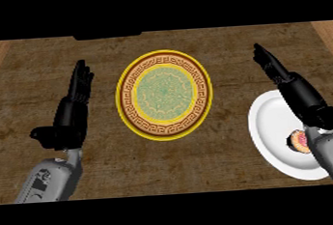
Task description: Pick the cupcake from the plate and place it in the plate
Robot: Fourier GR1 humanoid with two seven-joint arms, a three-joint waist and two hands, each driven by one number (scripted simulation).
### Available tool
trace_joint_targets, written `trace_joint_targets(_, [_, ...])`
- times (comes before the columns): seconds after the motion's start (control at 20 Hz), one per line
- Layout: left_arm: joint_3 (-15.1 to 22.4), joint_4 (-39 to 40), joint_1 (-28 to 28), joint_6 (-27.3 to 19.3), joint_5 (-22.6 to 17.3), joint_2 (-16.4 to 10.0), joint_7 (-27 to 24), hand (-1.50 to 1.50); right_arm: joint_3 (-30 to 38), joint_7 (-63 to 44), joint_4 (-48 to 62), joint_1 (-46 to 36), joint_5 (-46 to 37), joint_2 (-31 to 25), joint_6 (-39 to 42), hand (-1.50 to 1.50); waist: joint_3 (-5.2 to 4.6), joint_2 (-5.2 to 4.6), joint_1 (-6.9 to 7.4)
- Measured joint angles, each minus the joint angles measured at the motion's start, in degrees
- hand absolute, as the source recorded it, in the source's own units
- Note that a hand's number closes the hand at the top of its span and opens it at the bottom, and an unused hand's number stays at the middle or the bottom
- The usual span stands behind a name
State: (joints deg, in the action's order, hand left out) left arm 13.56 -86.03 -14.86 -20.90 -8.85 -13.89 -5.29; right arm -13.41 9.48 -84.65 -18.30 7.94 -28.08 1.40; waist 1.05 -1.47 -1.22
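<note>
A white plate lies at the right of the wooden counter. On it sits a cupcake with pink-orange topping, only its right edge hidden behind my right forearm. A yellow-rimmed plate with a brown border and green patterned centre lies in the middle, with nothing on it. My right hand stretches over the white plate's far edge with straight fingers pointing away, past the cupcake. Left of the patterned plate my left hand rests open, fingers straight.
The dark wooden counter has lighter strips at its far left and far right edges. A dark object shows at the counter's back edge.
</note>
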Motion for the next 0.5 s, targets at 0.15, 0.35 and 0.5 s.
trace_joint_targets(0.15, [-0.43, 0.8, 2.42, 0.53, 1.54, -2.97, 0.43, 0.0, 4.5, 0.89, 0.17, 2.47, 8.13, 1.53, 2.71, -1.5, -0.47, 0.8, 0.36])
trace_joint_targets(0.35, [-2.08, 3.22, 7.55, 1.09, 4.11, -9.32, 0.85, 0.0, 11.66, -0.19, 0.99, 5.93, 18.54, 2.83, 3.81, -1.5, -0.64, 1.4, 0.25])
trace_joint_targets(0.5, [-2.75, 3.98, 11.92, 2.41, 4.53, -12.32, 0.07, 0.0, 19.0, 1.83, 1.22, 9.67, 21.36, 2.82, -0.74, -1.5, -0.82, 1.74, -0.24])
